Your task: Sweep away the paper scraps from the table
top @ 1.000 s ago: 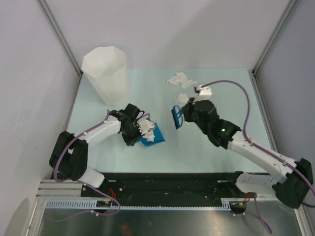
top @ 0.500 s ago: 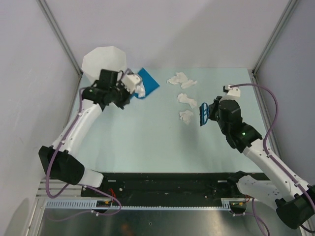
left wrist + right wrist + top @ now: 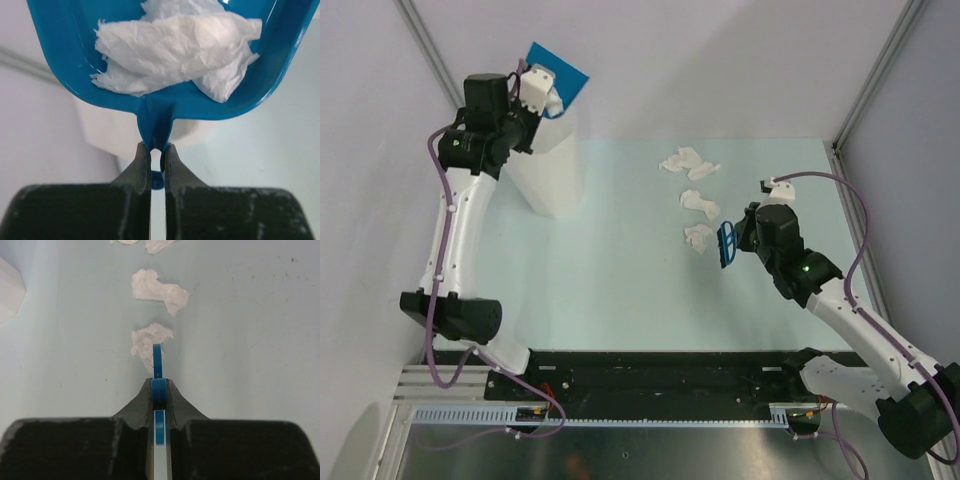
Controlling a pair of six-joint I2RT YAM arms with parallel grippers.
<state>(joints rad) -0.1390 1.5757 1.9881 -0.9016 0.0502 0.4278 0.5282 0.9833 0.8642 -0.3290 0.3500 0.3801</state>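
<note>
Dustpan [image 3: 562,75] is gripped by its thin handle tab, clamped between the closed jaws of the left gripper [image 3: 156,150], and is held up over the bin [image 3: 548,175]. One load of paper scraps [image 3: 170,45] is seen lying loose in the pan, not pinned by anything. Brush [image 3: 727,243] is clamped edge-on by its handle in the right gripper [image 3: 159,385], well above the table [image 3: 620,300], well apart from the bin. More scraps are spread on the table between bin and brush: a far cluster [image 3: 687,162] about level with the bin, a middle wad [image 3: 698,202], and a nearest wad [image 3: 698,237] below the brush on its bin side. There is no contact between bristles and that wad. Handling, as judged: the paper is very light, soft and springy, not fragile, likely to skid or roll ahead of a stroke and to be flicked out of the pan by a fast tilt. Pinching single wads is not advised; they are better pushed low by the bristles, with both tools held at the handles as now.
</note>
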